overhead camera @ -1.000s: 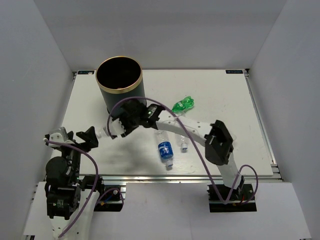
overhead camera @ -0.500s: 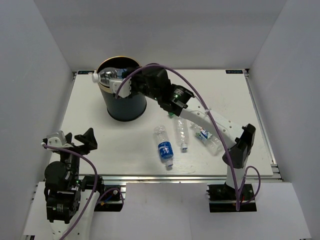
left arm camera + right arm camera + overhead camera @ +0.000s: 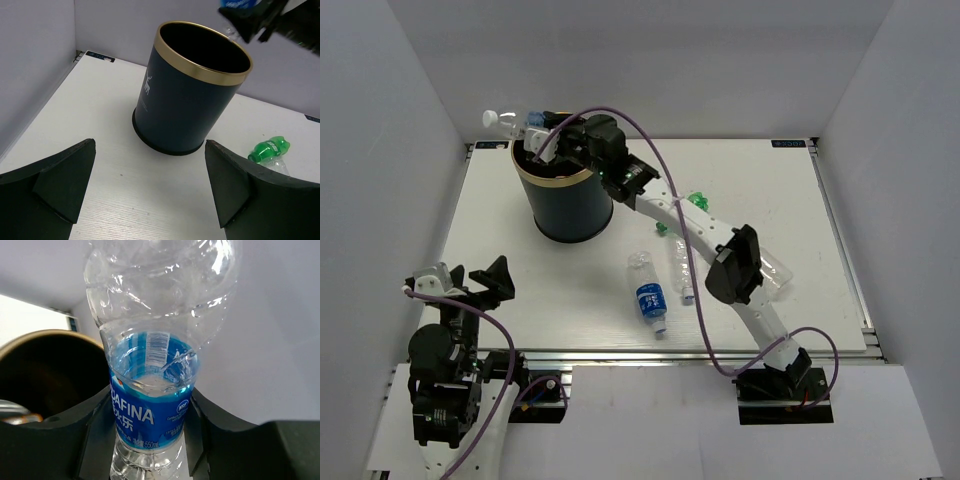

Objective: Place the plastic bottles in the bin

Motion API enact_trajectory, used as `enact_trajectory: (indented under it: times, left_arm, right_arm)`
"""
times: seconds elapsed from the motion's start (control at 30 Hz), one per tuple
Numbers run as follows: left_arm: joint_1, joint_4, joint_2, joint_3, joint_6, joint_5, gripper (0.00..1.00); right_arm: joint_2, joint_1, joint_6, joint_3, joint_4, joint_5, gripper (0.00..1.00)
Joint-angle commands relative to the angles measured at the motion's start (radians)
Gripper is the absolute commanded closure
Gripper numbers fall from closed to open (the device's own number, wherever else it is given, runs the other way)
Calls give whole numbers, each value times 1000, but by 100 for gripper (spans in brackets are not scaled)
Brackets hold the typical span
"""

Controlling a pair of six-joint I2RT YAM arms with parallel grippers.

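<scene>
The dark navy bin (image 3: 570,205) with a gold rim stands at the back left of the table. My right gripper (image 3: 545,137) is above its far rim, shut on a clear bottle with a blue label (image 3: 513,125), cap pointing left. In the right wrist view the gripper (image 3: 150,427) clamps this bottle (image 3: 150,405) at the label, with the bin's mouth (image 3: 50,372) below left. A blue-label bottle (image 3: 649,297), a clear bottle (image 3: 682,266), a part-hidden clear bottle (image 3: 778,272) and a green bottle (image 3: 697,200) lie on the table. My left gripper (image 3: 480,283) is open and empty at the near left.
In the left wrist view the open gripper (image 3: 150,192) faces the bin (image 3: 185,110), with the green bottle (image 3: 269,149) to its right. A small orange thing (image 3: 25,418) shows inside the bin. White walls close in the table on three sides.
My right arm has carried the held bottle up and further back-left, from across the bin's mouth to above its far rim. The left arm has not moved.
</scene>
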Motion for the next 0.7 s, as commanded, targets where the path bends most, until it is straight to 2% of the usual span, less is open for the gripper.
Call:
enact_trajectory:
  times: [0.0,0.03,0.07,0.13,0.17,0.2,0.23,0.33,0.47,0.63,0.67]
  left_arm:
    - [6,9,-2,4,2,18,0]
    - [6,9,-2,4,2,29,0]
    - [6,9,7,4,2,29,0]
    - [6,9,7,4,11,29,0]
    - [6,18,7,4,12,38,0]
    - [6,19,7,-5,12,38,0]
    - [6,28,7,-5,12,57,0]
    - [6,60,16,-5,33,127,0]
    - [6,129,65,-39,33,326,0]
    - [16,250,259,-53,-51,622,4]
    - [16,287,286,-53,-67,650,5]
  right_arm:
    - [50,-17,92,92,105,-76,95]
    - [65,-20,92,99,120,-68,92]
    - [84,-20,90,102,125,-68,79]
    - [118,-23,100,117,143,-59,44]
    - [118,-25,106,116,145,-59,34]
    - [121,-29,106,114,145,-59,15]
    - [118,-33,110,111,136,-57,10]
    - [93,-45,124,99,119,-56,10]
    - [21,-53,135,48,97,-33,10]
    - [-216,-72,173,-36,51,8,10]
    - [-253,-76,208,-117,42,28,10]
